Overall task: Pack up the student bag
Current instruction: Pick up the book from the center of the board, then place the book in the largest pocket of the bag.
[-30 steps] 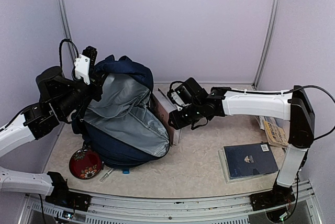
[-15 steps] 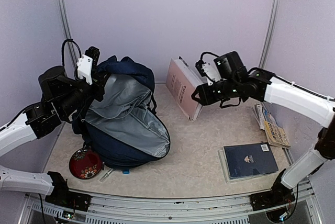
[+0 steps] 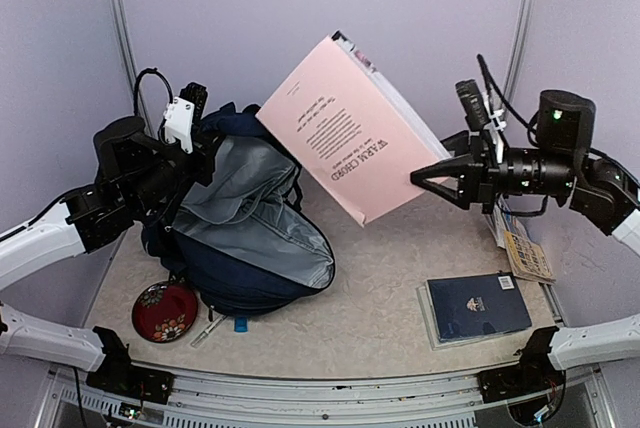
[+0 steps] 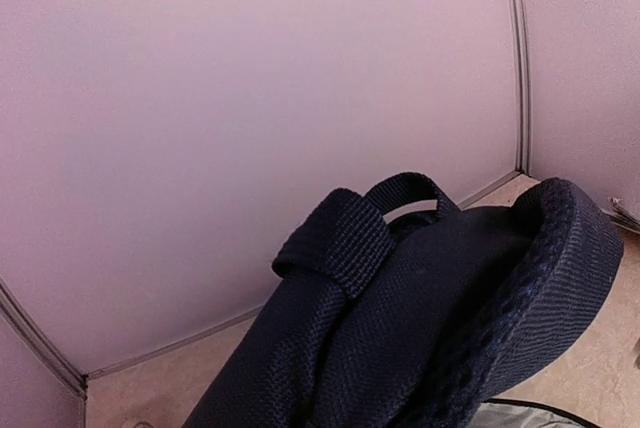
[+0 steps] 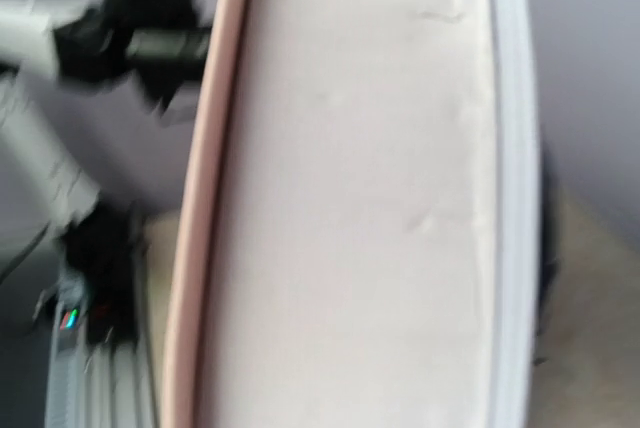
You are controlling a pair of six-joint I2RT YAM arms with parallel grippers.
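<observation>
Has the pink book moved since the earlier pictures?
Yes. The pink book has gone up: it stood on the table beside the student bag, and now the right gripper holds it tilted in the air, in front of the back wall.

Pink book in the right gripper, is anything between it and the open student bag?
Nothing visible. The right gripper holds the pink book in the air beside the student bag, whose grey-lined mouth the left gripper holds open.
</observation>
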